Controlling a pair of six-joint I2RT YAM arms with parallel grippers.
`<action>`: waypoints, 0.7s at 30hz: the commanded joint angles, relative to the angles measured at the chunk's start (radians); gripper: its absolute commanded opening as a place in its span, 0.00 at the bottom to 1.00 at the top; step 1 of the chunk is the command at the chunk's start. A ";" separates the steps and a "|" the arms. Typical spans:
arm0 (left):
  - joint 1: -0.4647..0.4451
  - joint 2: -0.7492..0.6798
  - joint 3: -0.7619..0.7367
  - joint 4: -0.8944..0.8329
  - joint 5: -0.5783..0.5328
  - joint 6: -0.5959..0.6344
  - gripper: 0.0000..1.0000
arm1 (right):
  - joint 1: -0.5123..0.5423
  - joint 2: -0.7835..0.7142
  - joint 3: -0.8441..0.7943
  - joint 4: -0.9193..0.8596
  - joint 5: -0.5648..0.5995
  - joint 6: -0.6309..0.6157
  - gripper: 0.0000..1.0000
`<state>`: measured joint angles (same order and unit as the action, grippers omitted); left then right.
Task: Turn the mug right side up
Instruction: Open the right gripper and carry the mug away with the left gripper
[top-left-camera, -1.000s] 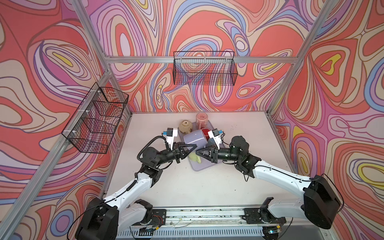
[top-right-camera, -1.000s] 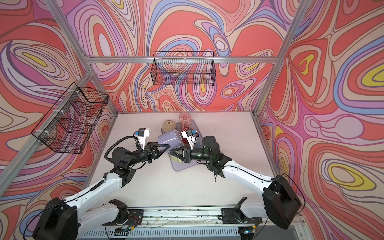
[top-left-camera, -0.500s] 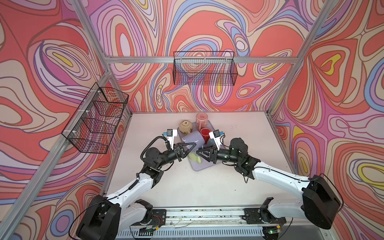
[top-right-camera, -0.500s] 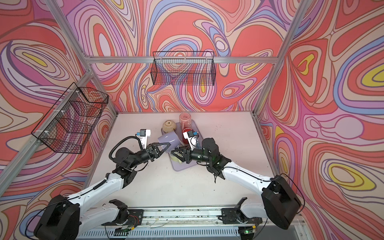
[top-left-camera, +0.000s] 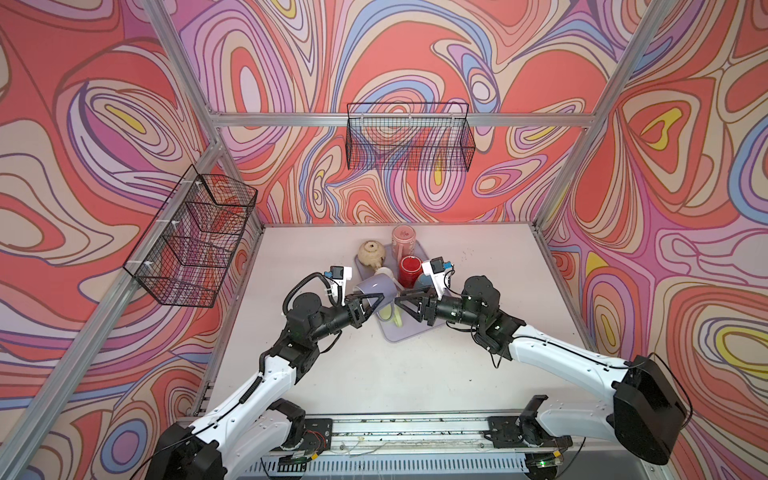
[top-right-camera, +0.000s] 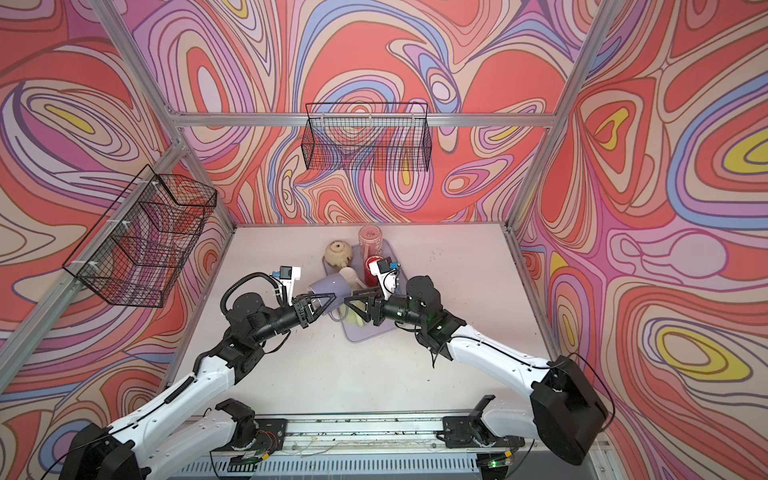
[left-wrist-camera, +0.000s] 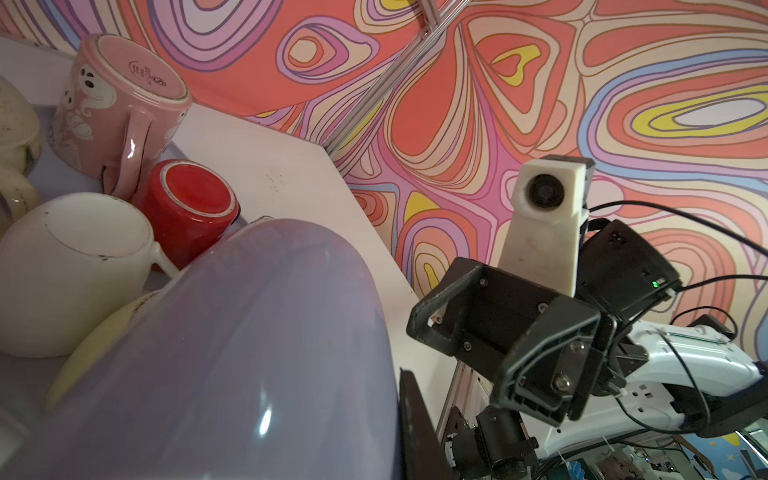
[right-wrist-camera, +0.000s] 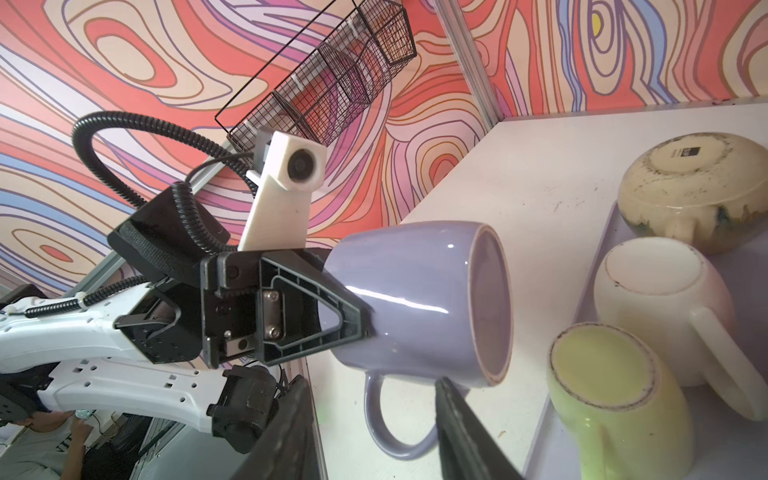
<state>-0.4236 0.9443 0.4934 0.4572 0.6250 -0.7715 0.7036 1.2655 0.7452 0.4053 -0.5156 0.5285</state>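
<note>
The lavender mug (top-left-camera: 376, 288) (top-right-camera: 326, 291) hangs on its side above the table's near-left tray edge. Its base faces the tray and its handle (right-wrist-camera: 380, 419) points down. My left gripper (top-left-camera: 374, 300) (top-right-camera: 327, 300) is shut on the mug's rim; one finger (right-wrist-camera: 345, 316) lies on its outer wall, and the mug (left-wrist-camera: 249, 353) fills the left wrist view. My right gripper (top-left-camera: 401, 302) (right-wrist-camera: 372, 382) is open just right of the mug. Its two fingers stand either side of the handle without touching it.
A lavender tray (top-left-camera: 409, 332) holds upside-down mugs: pink (top-left-camera: 404, 240), red (top-left-camera: 410, 269), white (top-left-camera: 384, 274) and yellow-green (top-left-camera: 392, 318). A beige round mug (top-left-camera: 371, 253) sits at its far-left corner. Wire baskets hang on the left wall (top-left-camera: 195, 237) and back wall (top-left-camera: 409, 143).
My right gripper has opened and let go of the mug, backing off slightly. The left gripper keeps hold, and the mug has shifted a little left and nearer.
</note>
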 joint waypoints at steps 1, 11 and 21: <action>0.006 -0.060 0.097 -0.089 -0.030 0.094 0.00 | 0.005 -0.015 0.032 -0.027 0.019 -0.032 0.49; 0.014 -0.059 0.330 -0.631 -0.152 0.347 0.00 | 0.004 -0.042 0.055 -0.167 0.109 -0.104 0.49; 0.101 0.112 0.670 -1.181 -0.294 0.582 0.00 | 0.004 -0.064 0.039 -0.212 0.163 -0.120 0.49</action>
<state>-0.3645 1.0225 1.0679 -0.5419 0.3840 -0.3115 0.7036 1.2156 0.7826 0.2207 -0.3866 0.4290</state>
